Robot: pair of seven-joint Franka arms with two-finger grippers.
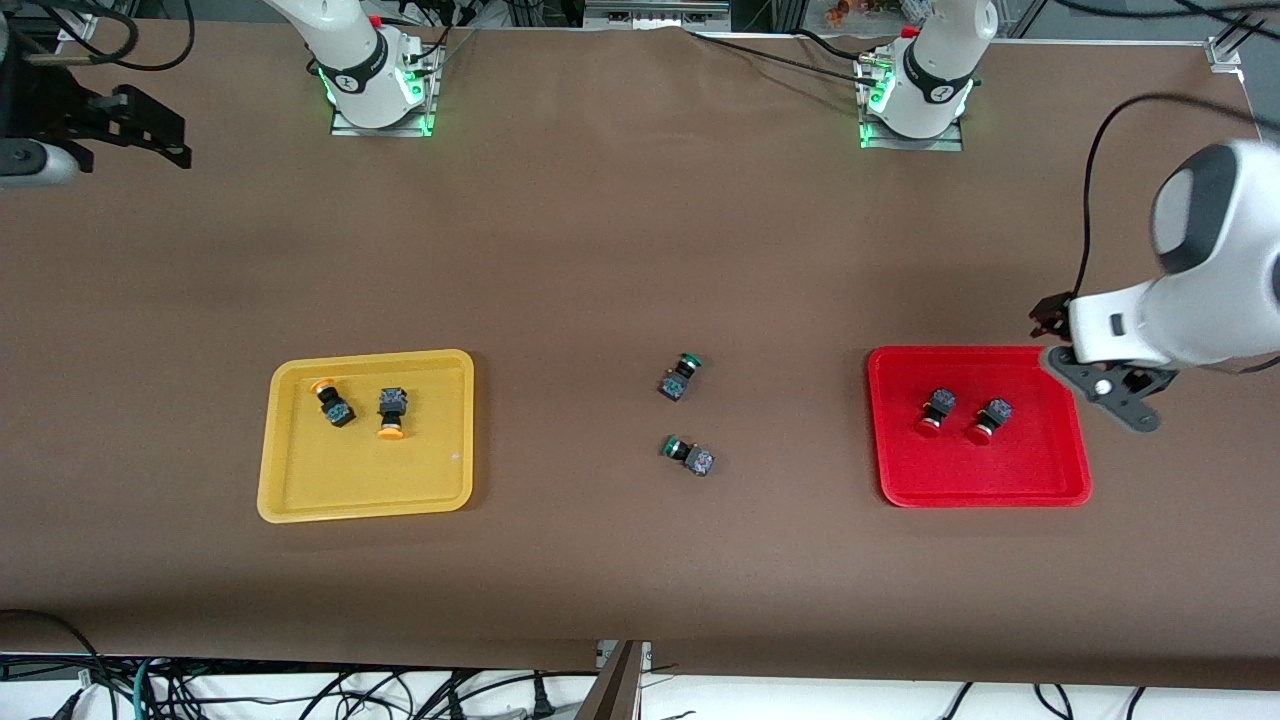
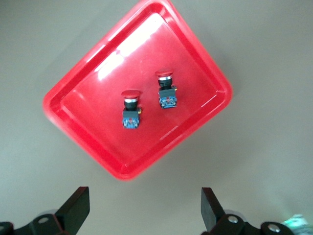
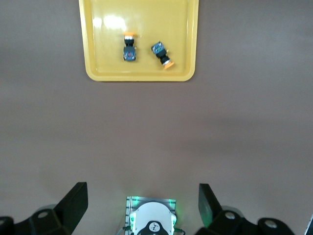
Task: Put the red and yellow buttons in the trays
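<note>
Two yellow-capped buttons (image 1: 332, 401) (image 1: 391, 411) lie in the yellow tray (image 1: 370, 470) toward the right arm's end. Two red-capped buttons (image 1: 936, 410) (image 1: 990, 420) lie in the red tray (image 1: 1000, 470) toward the left arm's end. My left gripper (image 1: 1050, 322) is open and empty, high over the table beside the red tray's corner. The left wrist view (image 2: 144, 210) shows the red tray (image 2: 98, 112) with both red buttons (image 2: 131, 107) (image 2: 166, 88). My right gripper (image 1: 160, 135) is open and empty, high near its base. The right wrist view (image 3: 142, 208) shows the yellow tray (image 3: 107, 54) with both yellow buttons (image 3: 129, 49) (image 3: 162, 55).
Two green-capped buttons (image 1: 680, 376) (image 1: 688, 454) lie on the brown table between the trays. The right arm's base (image 3: 151, 220) shows under the right gripper. Cables hang along the table's front edge.
</note>
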